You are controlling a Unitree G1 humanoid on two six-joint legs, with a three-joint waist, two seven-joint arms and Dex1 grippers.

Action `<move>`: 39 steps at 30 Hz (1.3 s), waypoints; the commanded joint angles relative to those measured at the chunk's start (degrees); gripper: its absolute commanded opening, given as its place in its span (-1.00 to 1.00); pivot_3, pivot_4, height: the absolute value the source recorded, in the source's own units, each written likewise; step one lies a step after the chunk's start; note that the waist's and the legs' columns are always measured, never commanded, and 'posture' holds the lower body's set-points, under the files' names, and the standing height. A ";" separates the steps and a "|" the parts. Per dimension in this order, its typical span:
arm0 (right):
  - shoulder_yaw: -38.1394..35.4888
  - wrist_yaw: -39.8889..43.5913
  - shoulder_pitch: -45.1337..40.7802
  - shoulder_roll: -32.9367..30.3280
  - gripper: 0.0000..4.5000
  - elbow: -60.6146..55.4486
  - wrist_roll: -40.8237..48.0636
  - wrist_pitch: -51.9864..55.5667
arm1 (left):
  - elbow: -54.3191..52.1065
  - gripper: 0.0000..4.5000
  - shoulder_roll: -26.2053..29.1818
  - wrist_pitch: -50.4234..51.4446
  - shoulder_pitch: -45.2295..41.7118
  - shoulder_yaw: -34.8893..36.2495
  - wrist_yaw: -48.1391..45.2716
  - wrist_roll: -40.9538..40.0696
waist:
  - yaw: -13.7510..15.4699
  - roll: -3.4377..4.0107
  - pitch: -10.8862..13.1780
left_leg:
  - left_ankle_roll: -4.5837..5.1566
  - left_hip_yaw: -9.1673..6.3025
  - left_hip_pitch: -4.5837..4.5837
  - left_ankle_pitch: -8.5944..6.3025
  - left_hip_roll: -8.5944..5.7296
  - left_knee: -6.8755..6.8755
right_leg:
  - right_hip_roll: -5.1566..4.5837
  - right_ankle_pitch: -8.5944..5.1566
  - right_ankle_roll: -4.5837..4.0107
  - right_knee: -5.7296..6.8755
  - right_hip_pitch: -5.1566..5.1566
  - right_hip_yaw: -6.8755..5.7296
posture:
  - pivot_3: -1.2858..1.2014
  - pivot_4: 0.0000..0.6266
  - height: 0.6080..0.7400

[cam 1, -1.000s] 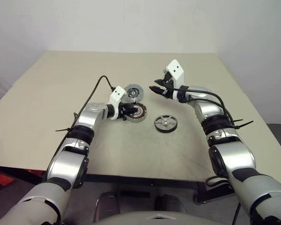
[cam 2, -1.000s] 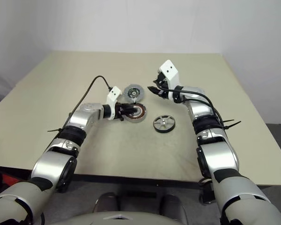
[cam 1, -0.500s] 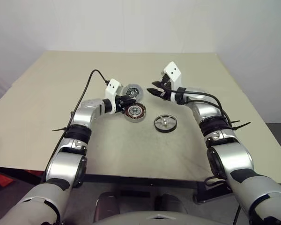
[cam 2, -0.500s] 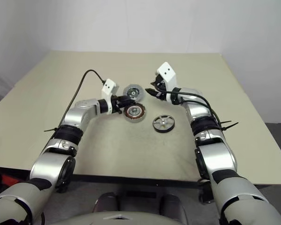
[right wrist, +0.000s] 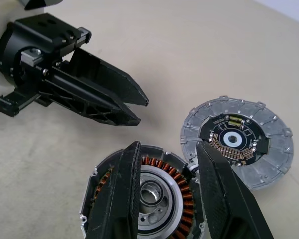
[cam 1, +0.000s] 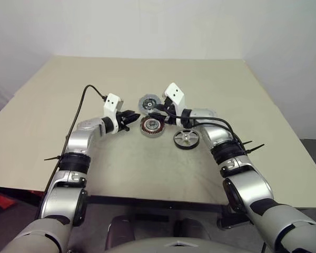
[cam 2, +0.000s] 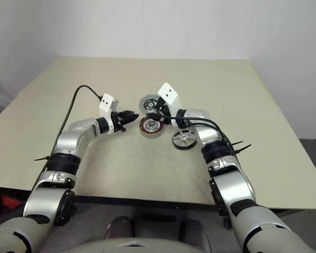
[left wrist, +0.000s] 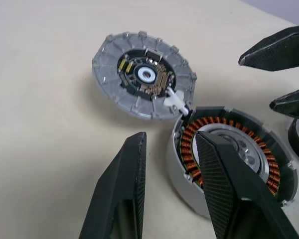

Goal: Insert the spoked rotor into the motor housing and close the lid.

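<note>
The motor housing [cam 1: 152,126], a shallow metal cup with copper windings, lies on the table. The lid [cam 1: 149,103] lies just behind it, inner side up, touching the housing's rim at a small white connector [left wrist: 175,98]. The spoked rotor [cam 1: 186,138] lies flat to the housing's right. My left gripper [cam 1: 129,117] hovers open to the left of the housing, apart from it, holding nothing. My right gripper [cam 1: 157,115] is open and empty, its tips just above the spot where housing [right wrist: 144,199] and lid [right wrist: 237,140] meet.
The beige table [cam 1: 147,174] has bare room in front of and around the parts. A black cable [cam 1: 87,92] arcs from my left wrist. A white wall stands behind the table.
My left gripper has drawn back to the left, away from the housing it was touching. My right gripper has swung left and lower, from beside the lid to over the housing.
</note>
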 commanded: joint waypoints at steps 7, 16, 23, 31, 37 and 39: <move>1.79 -1.44 -0.35 2.32 -0.99 1.38 -1.79 -0.07 | -10.05 -0.25 3.09 2.49 6.05 3.15 2.55 -3.12 | -0.13 0.00 0.00 | -0.08 0.00 0.04 0.05 0.05 -0.20 | 0.09 -0.01 -0.01 -0.07 -0.01 0.00 | 0.03 -1.00 1.00; 1.11 -3.30 -3.76 2.52 -0.99 9.12 -3.71 -3.07 | -18.33 -0.25 5.37 5.68 12.57 5.07 4.20 -5.58 | -0.19 0.00 0.00 | -0.08 0.00 0.08 0.05 0.04 -0.19 | 0.09 -0.01 -0.01 -0.07 -0.01 0.00 | 0.03 -1.00 1.00; 0.44 -3.48 -6.13 1.24 -0.99 13.97 -4.40 -5.84 | -21.55 -0.25 5.67 6.77 15.41 5.23 5.60 -6.72 | -0.30 0.00 0.00 | -0.09 0.00 0.08 0.06 0.04 -0.18 | 0.09 -0.01 -0.02 -0.04 -0.01 0.00 | 0.03 -1.00 1.00; 1.23 -3.61 -3.89 2.15 -0.99 13.92 -5.23 -6.13 | -20.37 -0.25 6.72 6.36 14.40 6.07 6.13 -7.10 | -1.14 0.00 0.00 | -0.09 0.00 0.05 0.06 0.04 -0.18 | 0.10 -0.01 -0.02 -0.01 -0.01 0.00 | 0.03 -1.00 1.00; 0.91 -3.75 -3.55 2.23 -0.99 13.54 -5.42 -5.88 | -20.07 -0.25 6.98 6.14 14.51 6.14 6.12 -7.21 | -1.33 -0.01 0.00 | -0.08 0.00 0.06 0.06 0.04 -0.15 | 0.10 -0.01 -0.02 0.01 -0.01 0.01 | 0.03 -1.00 1.00; 0.89 -3.74 -3.26 2.21 -0.99 13.16 -5.36 -5.72 | -19.95 -0.25 7.09 6.12 14.41 6.16 6.20 -7.26 | -1.33 0.00 0.00 | -0.08 0.00 0.06 0.06 0.04 -0.15 | 0.09 -0.01 -0.02 0.03 -0.01 0.01 | 0.03 -1.00 1.00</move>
